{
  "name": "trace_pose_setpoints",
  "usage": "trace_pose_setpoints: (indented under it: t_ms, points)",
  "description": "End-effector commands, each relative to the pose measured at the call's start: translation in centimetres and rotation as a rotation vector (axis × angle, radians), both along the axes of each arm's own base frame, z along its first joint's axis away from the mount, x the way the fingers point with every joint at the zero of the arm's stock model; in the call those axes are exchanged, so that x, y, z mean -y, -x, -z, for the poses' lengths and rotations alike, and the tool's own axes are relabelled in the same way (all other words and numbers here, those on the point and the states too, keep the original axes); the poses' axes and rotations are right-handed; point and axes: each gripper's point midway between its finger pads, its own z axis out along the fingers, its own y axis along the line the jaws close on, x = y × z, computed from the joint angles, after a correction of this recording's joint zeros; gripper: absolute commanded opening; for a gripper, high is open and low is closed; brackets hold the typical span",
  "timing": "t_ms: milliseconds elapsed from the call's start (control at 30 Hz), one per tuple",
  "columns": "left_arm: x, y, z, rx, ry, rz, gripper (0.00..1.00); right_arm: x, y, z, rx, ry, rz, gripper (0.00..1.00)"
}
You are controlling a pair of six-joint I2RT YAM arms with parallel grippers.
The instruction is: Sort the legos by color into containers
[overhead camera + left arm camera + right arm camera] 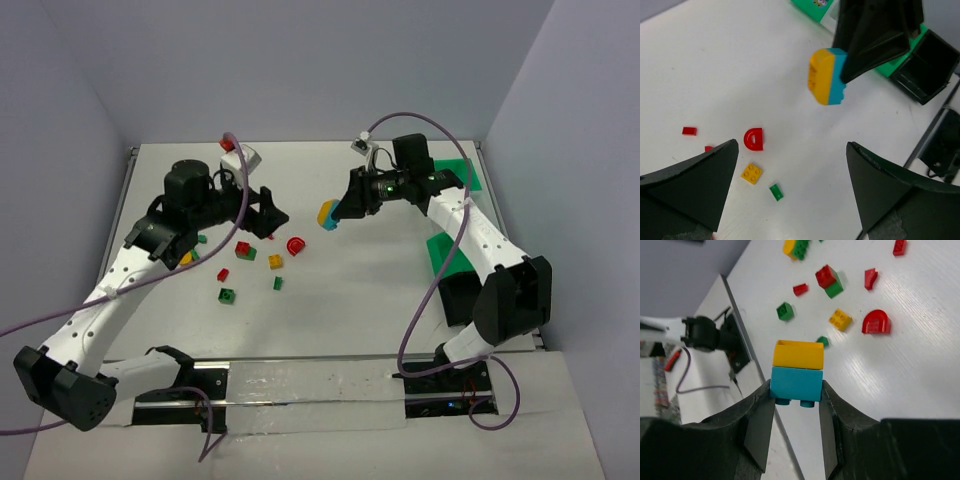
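Top external: right arm (470, 225) outstretched, jaws clamping stacked legos (327, 215).

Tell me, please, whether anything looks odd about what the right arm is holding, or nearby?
Yes: the right tool is shut on a blue brick with a yellow brick stuck to it, so two colours are held as one piece. Elsewhere, a red brick likewise looks joined to a green brick.
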Motion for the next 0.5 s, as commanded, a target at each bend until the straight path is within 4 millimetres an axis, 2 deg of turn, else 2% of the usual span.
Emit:
trace_pose_setpoints:
  t_ms: [0, 167, 367, 467]
  points:
    - [0.5, 1.7, -1.0, -0.163, 0.143, 0.215, 0.99, 1.0, 3.0, -1.8, 0.125, 0.009, -0.164, 0.00]
    - [1.1, 1.5, -1.4, -0.231, 0.271, 0.355, 0.98, 0.9, 5.2, -2.1, 0.128, -0.020, -0.324, 0.00]
    - [2.4, 2.5, -1.6, -0.296, 0.333, 0.561, 0.91, -0.2, 7.4, -2.3, 0.138, -0.045, -0.442, 0.00]
    - [2.6, 2.5, -2.0, -0.282, 0.359, 0.560, 0.89, -1.0, 8.2, -2.4, 0.137, -0.044, -0.473, 0.00]
